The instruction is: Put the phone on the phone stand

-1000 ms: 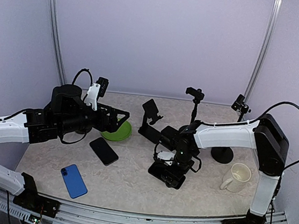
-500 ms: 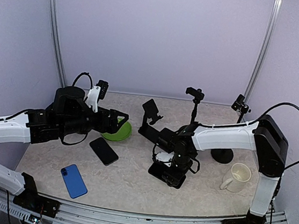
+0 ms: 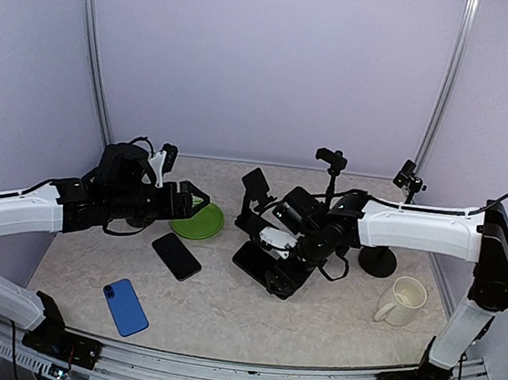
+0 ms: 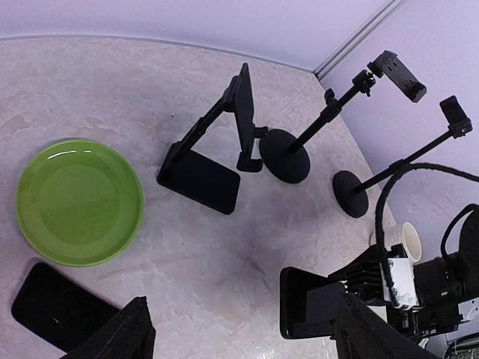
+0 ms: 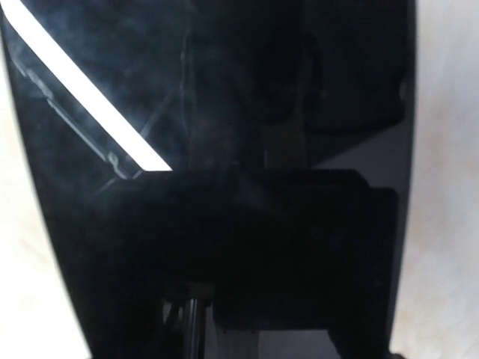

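Jaws of the left gripper (image 3: pixel 196 199) stand wide apart with nothing between them, and we see it hang above the green plate (image 3: pixel 200 221). At the far left of the table (image 3: pixel 220 324) a blue phone (image 3: pixel 125 306) lies flat near the front edge. A dark phone (image 3: pixel 176 255) lies flat just in front of the plate. Further right, at the back, the black phone stand (image 3: pixel 255 199) is upright and holds nothing. Just before its base, the right gripper (image 3: pixel 283 269) has its jaws clamped on one end of the phone (image 3: pixel 254 258), which is tilted and not yet on the stand. We cannot tell if the phone touches the table. In the right wrist view its glossy black face fills almost everything. A cream mug (image 3: pixel 404 301) stands at the far right.
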Motion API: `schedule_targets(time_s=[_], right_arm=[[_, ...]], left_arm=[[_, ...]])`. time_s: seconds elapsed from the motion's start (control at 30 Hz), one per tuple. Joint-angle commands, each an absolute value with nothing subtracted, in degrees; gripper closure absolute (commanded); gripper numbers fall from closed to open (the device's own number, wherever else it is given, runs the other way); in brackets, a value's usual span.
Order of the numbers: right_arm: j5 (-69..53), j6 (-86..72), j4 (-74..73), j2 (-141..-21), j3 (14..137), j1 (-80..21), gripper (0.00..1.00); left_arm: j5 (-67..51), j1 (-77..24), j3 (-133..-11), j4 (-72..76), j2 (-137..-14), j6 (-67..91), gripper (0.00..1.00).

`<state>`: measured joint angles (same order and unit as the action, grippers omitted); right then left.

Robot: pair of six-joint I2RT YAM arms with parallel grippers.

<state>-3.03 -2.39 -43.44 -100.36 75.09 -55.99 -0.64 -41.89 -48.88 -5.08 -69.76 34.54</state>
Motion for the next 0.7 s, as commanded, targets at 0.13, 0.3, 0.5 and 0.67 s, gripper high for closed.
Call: schedule_targets(time_s=[0.13,0.3,0.5,0.67], right_arm=[[-1.9,-2.7,-33.0,-94.0,78.8,-56.6,0.63],[-0.6,-2.4,-27.0,-92.1,80.1,-56.5,0.61],[1.5,-1.9,-25.7,-93.5,82.9,-56.4,0.61],[1.6,-1.4,-23.6,-92.0,81.9,-56.5,0.61]], left_arm=[[-13.0,-41.2,-47.0,5.0,-68.2,36.0,0.21],[-19.0,-40.6,-46.8,10.4,-69.6,37.3,0.23],[-21.4,-40.6,-47.1,13.6,-71.5,37.5,0.32],[-21.2,-40.6,-47.9,14.8,-73.5,38.0,0.36]])
